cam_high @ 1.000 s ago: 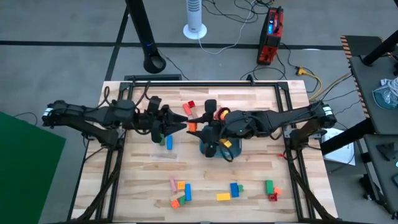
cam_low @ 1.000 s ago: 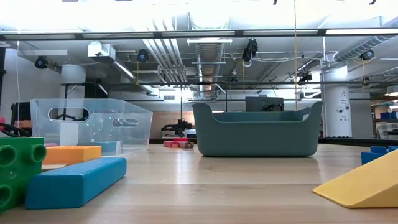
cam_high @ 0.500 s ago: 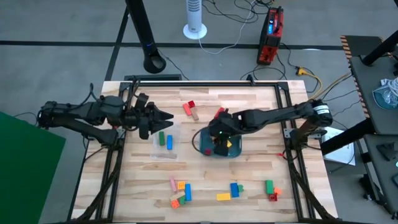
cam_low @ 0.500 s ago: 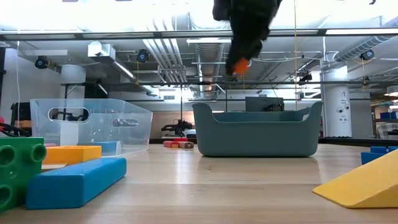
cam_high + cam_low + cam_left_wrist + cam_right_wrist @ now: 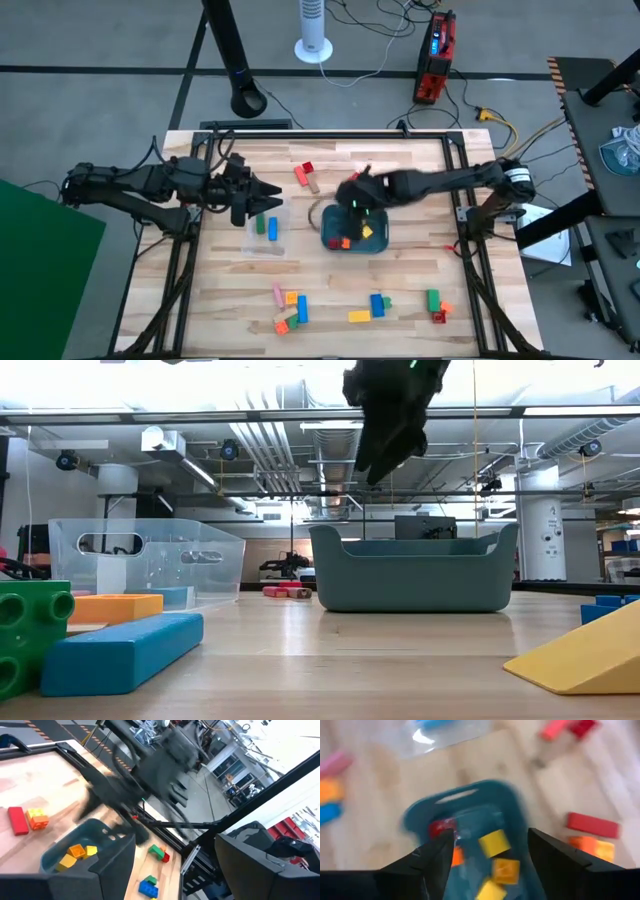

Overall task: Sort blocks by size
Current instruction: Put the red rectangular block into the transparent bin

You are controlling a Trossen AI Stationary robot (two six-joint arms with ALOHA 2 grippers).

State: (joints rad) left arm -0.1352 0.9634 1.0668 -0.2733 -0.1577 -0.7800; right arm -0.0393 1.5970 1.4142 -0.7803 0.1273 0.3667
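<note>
Now my right hand hangs wide and empty above the teal tray; the orange block it carried lies inside. One more sorted.

It was a robotics lab or workshop: a wooden worktop stood on a grey concrete floor, with bare ceiling pipes, trailing cables and a white tower fan.
</note>
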